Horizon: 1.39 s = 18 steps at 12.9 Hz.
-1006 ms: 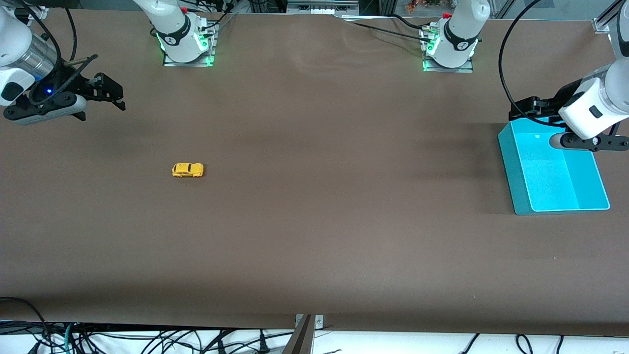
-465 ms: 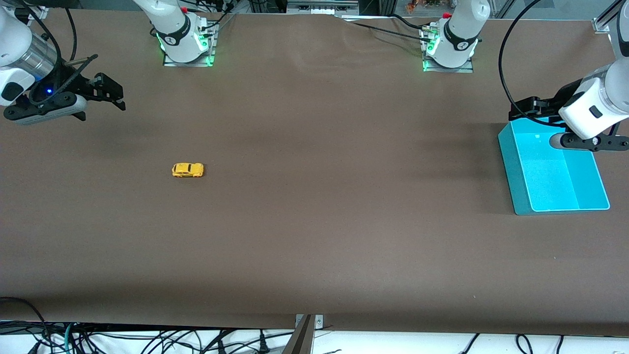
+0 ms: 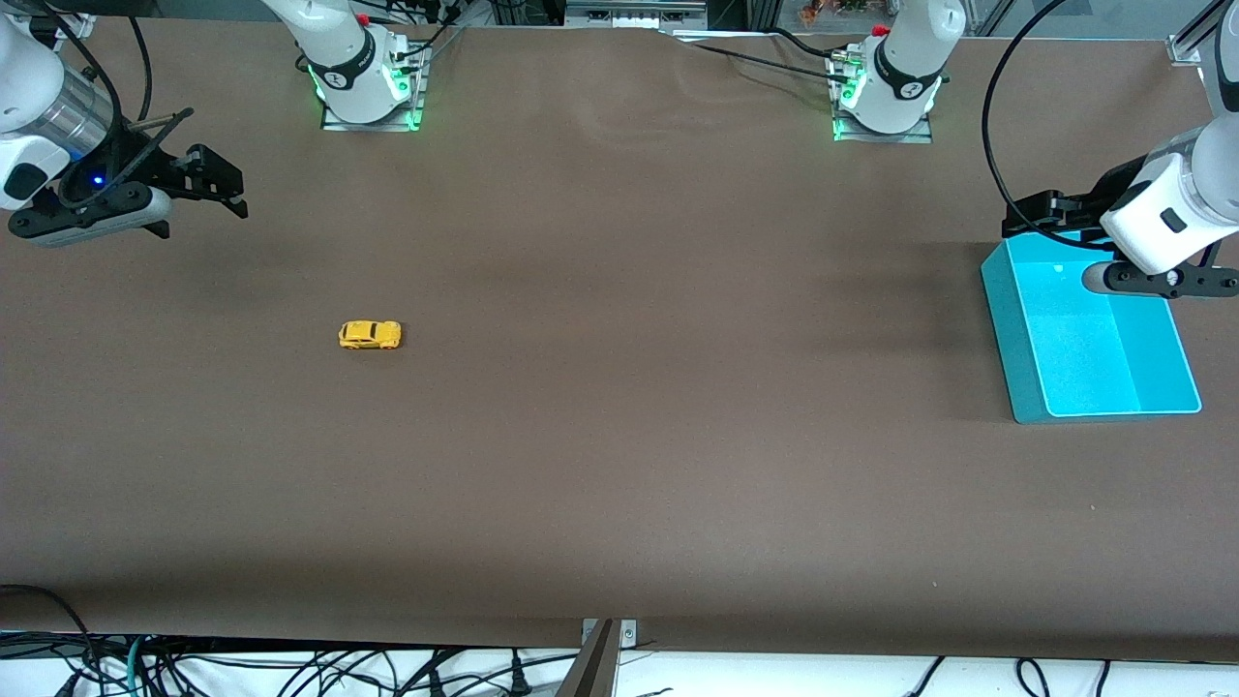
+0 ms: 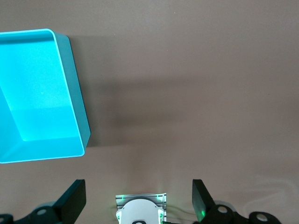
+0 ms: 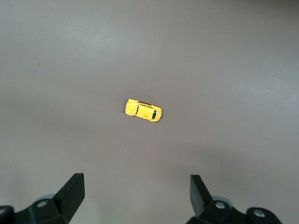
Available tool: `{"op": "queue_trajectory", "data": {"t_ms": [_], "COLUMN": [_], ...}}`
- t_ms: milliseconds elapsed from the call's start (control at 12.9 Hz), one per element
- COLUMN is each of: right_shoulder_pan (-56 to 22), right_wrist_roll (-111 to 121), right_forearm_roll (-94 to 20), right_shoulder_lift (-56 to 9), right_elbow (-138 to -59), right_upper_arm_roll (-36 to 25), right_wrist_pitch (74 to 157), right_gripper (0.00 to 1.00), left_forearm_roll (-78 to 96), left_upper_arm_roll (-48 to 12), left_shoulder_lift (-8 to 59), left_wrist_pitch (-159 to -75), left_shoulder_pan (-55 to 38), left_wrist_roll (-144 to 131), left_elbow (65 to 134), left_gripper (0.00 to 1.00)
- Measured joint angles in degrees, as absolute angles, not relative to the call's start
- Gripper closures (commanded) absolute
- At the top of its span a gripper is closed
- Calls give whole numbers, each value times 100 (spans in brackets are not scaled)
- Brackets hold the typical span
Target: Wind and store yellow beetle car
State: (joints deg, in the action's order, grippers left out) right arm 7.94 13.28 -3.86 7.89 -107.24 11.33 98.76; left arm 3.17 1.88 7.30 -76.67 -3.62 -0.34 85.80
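The yellow beetle car (image 3: 370, 335) stands on its wheels on the brown table, toward the right arm's end; it also shows in the right wrist view (image 5: 143, 110). My right gripper (image 3: 218, 184) hangs open and empty in the air over the table at that end, well apart from the car; its fingers (image 5: 72, 192) frame bare table. My left gripper (image 3: 1050, 213) is open and empty, held over the rim of the cyan bin (image 3: 1099, 334), which also shows in the left wrist view (image 4: 42, 93). Both arms wait.
The bin is empty. The left arm's base (image 4: 140, 212) with green lights shows between the left fingers. Arm bases (image 3: 368, 77) stand along the table's edge farthest from the front camera. Cables hang below the near edge.
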Motion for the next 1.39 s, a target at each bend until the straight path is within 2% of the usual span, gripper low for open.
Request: {"op": "queue_trajectory", "data": {"t_ms": [1006,1161,1394], "right_shoulder_pan": [794,793,787], "right_wrist_roll": [1328,1328,1787], "right_forearm_roll": [-384,-382,-378], "right_shoulder_lift": [625,562,411], "right_elbow": [-10728,-10803,-11330], "right_upper_arm_roll": [1141,1147,1237], "right_wrist_pitch": [10108,10292,10853], "right_gripper": [0,0,0], "left_forearm_roll": [317,317,317], "left_upper_arm_roll": [194,194,195], "left_shoulder_lift": [733,733,734], "left_wrist_pitch": [-7667,-7667,-7667], "left_shoulder_pan": [-356,-356,-355], "left_wrist_roll": [-34,-34,-34], "left_elbow": [8580,8580,8579], "left_gripper": [0,0,0]}}
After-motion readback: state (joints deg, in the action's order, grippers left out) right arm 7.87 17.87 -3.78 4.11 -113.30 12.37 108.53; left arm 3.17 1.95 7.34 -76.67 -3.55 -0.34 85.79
